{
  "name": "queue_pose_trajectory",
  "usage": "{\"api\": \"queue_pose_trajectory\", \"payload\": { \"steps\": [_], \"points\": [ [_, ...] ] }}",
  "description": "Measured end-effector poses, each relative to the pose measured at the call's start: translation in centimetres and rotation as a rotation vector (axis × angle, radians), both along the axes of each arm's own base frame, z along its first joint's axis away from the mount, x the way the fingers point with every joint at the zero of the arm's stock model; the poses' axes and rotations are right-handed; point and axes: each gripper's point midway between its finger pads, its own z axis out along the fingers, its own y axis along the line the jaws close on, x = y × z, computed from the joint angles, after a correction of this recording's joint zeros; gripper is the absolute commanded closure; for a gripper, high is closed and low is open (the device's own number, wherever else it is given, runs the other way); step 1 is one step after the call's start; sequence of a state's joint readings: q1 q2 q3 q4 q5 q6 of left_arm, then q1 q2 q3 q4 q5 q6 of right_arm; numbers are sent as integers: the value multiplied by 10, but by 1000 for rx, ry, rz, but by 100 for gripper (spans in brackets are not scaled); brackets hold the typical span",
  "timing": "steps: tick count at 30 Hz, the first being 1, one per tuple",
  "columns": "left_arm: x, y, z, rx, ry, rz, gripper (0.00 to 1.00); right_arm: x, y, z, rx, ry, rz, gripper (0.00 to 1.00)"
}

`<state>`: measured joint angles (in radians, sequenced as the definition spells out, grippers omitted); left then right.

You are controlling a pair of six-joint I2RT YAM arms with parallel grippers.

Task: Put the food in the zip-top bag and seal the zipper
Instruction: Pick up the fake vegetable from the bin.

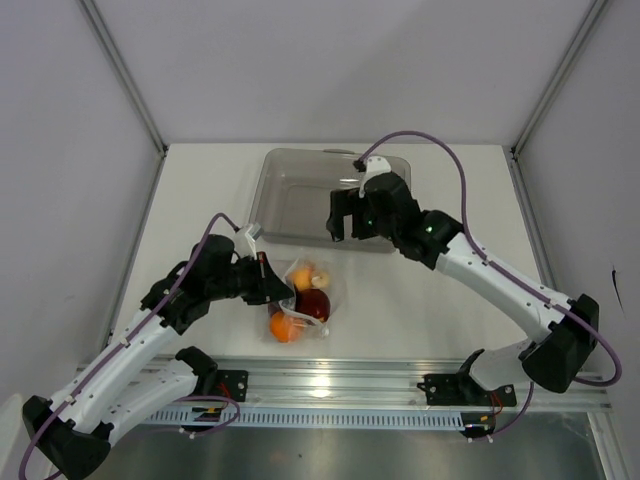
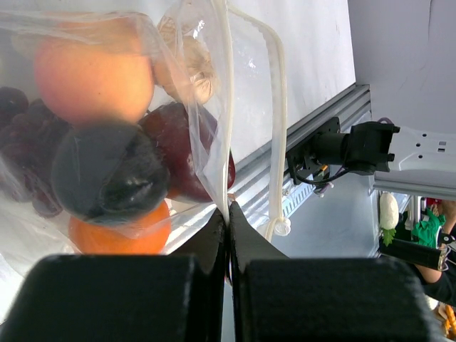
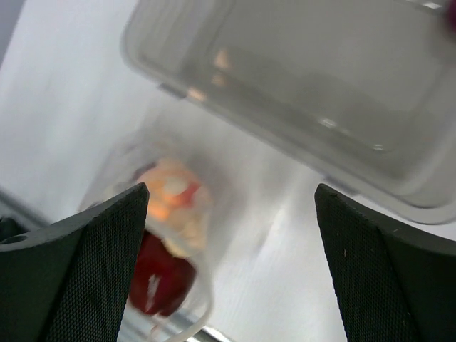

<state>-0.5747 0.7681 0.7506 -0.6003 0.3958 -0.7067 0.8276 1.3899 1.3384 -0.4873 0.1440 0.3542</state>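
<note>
**Most food is bagged; the dark red piece in the tray is next**

At the left, our left pincer (image 2: 228, 214) is clamped tight on the left edge of the zip-top bag (image 1: 305, 300), close to the mouth. The bag lies on the white surface (image 1: 430, 300) between the two arms, towards the near side. Most of the food (image 2: 107, 149) sits inside it: an orange, a peach, a dark red fruit and a blackish one all show through the plastic.

In the left wrist view the zipper (image 2: 279, 128) shows as two pale strips standing apart. So we judge the filling unfinished and the sealing not yet begun.

Further right and farther back, our right pincer (image 1: 350, 222) hangs over the near rim of the grey tray (image 1: 275, 165), its fingers spread wide with nothing between them.

The next move calls for this pincer to reach into the tray, grasp the dark red piece left there and bring it over while the left one anchors the bag. The soft plastic may bunch or slip.

A metal rail (image 1: 400, 380) edges the near side of the surface, and plain pale walls close in the other sides.
</note>
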Motion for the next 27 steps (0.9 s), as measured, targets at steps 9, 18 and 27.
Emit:
{"api": "queue_pose_trajectory", "payload": {
  "steps": [9,18,27],
  "points": [
    [1,0,-1,1,3,1,99,106,-83,-19,-146,-17,-349,1],
    [2,0,-3,5,8,5,99,192,-105,-74,-335,12,-470,1],
    [4,1,-10,11,23,8,99,243,-105,-129,-500,-8,-467,0]
  ]
}}
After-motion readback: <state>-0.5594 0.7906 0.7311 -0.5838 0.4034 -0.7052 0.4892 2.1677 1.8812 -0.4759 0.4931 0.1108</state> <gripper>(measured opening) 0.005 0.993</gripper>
